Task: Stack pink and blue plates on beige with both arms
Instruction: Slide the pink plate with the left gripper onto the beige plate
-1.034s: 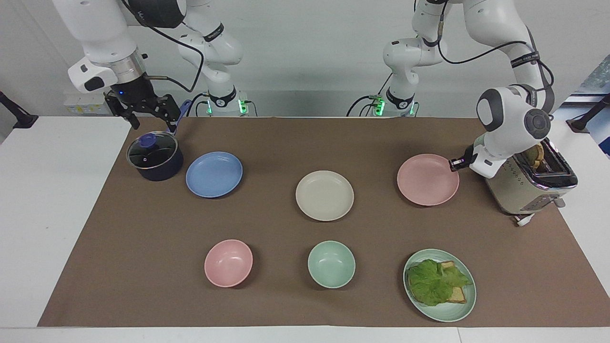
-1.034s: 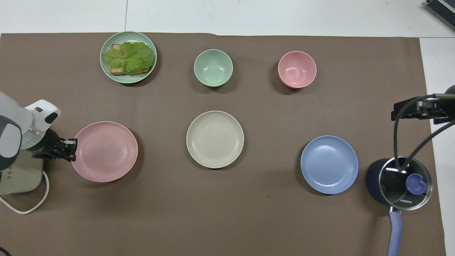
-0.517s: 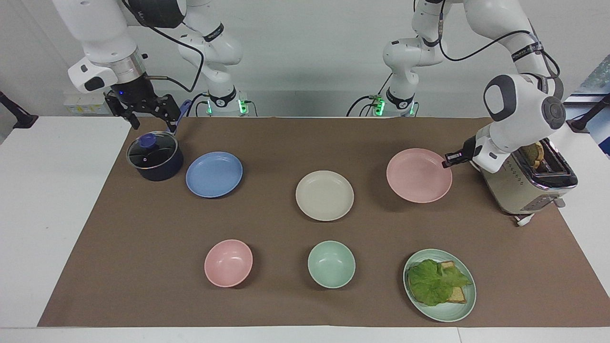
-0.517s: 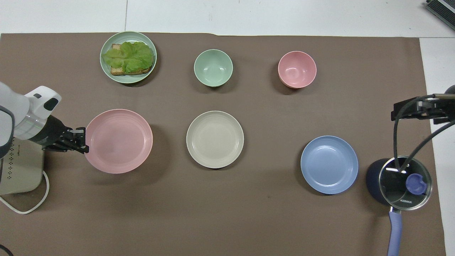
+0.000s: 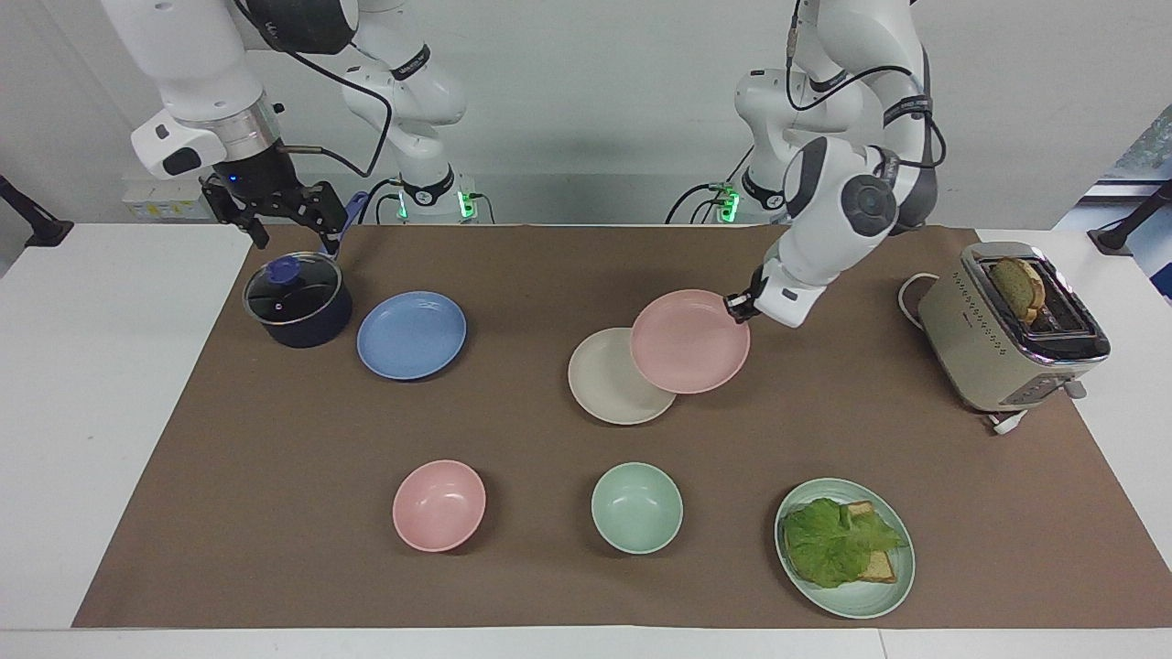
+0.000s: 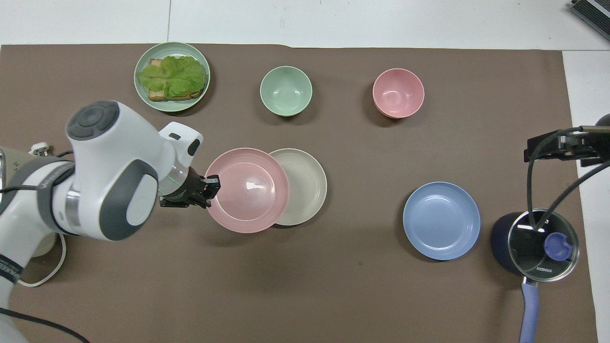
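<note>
On the brown mat (image 5: 229, 549) you've got the containers: green plate (image 5: 870, 599) with toast and lettuce (image 5: 835, 542) at the edge farthest from the robots, toward the left arm's end; empty green bowl (image 5: 636, 508) and empty pink bowl (image 5: 439, 505) in that same row. Toaster (image 5: 993, 348) at the left arm's end has a slice of bread (image 5: 1016, 286) in its slot. Lidded dark pot (image 5: 298, 302) sits at the right arm's end, blue plate (image 5: 411, 335) just beside it, empty, flat on the mat. Beige plate (image 5: 604, 384) is mid-table, empty.

Your left tool (image 5: 738, 306) is clenched on the rim of the pink plate (image 5: 689, 341), gripping the edge that faces the left arm's end. Plate is off the mat, slightly tilted, partly over the beige plate and covering its side toward the left arm's end; not centred on it yet. Left arm reaches in low, wrist pointing steeply down.

Right tool (image 5: 279, 215) hangs released above the pot, arm waiting.

Room: open mat between the beige and blue plates, and a wide bare strip on the robots' side of the plates. Bowls are well apart from the plate row. Toaster cord (image 6: 40, 271) curls on the mat close to the left arm.
</note>
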### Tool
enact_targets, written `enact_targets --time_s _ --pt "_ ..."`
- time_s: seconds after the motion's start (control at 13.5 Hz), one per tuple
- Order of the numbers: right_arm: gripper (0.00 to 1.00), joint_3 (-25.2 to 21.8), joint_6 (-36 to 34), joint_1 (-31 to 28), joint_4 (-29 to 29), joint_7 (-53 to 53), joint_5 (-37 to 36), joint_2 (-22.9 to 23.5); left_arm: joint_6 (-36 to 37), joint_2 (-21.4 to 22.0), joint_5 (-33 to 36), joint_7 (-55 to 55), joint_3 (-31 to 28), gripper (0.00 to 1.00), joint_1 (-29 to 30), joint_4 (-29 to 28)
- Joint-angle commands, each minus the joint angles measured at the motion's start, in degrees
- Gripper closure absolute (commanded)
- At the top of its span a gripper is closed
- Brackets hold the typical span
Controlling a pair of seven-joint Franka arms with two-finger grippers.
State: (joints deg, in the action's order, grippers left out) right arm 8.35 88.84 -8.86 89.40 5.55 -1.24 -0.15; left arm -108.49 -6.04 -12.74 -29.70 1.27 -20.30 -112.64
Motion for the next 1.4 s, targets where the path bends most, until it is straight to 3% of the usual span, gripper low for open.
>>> enact_targets --time_s 0.0,0.22,0.52,0.59,0.74,0.81,1.11,1.33 --pt "0.0 0.17 0.19 -0.63 2.01 0.08 0.44 -1.52 -6.28 0.15 -1.84 -1.66 -1.19 1.0 -3.86 -3.98" --pt "0.0 0.17 0.19 -0.63 2.01 0.16 0.44 -1.61 -14.71 -2.05 -3.42 -2.99 -1.19 1.0 -7.29 -5.83" --pt "0.0 0.17 0.28 -0.63 2.01 0.16 0.44 -1.61 -17.2 -2.31 -5.1 -3.08 -1.19 1.0 -8.0 -5.66" --pt "0.0 0.17 0.28 -0.63 2.01 0.25 0.44 -1.61 -17.28 -2.31 -5.1 -2.99 -1.19 0.91 -8.0 -5.66" --pt "0.0 0.17 0.19 -0.55 2.01 0.25 0.44 -1.61 -17.37 -2.31 -5.1 -3.08 -1.19 0.09 -8.0 -5.57" --pt "0.0 0.26 0.28 -0.63 2.01 0.16 0.44 -1.61 -17.37 -2.31 -5.1 -3.25 -1.19 0.0 -8.0 -5.57" --pt "0.0 0.26 0.28 -0.55 1.92 0.25 0.44 -1.61 -16.24 -3.1 -4.23 -2.46 -1.8 0.0 -7.04 -4.43" --pt "0.0 0.26 0.28 -0.37 1.92 0.25 0.44 -1.61 -15.01 -3.54 5.93 1.12 -1.98 0.0 -2.39 -3.55"
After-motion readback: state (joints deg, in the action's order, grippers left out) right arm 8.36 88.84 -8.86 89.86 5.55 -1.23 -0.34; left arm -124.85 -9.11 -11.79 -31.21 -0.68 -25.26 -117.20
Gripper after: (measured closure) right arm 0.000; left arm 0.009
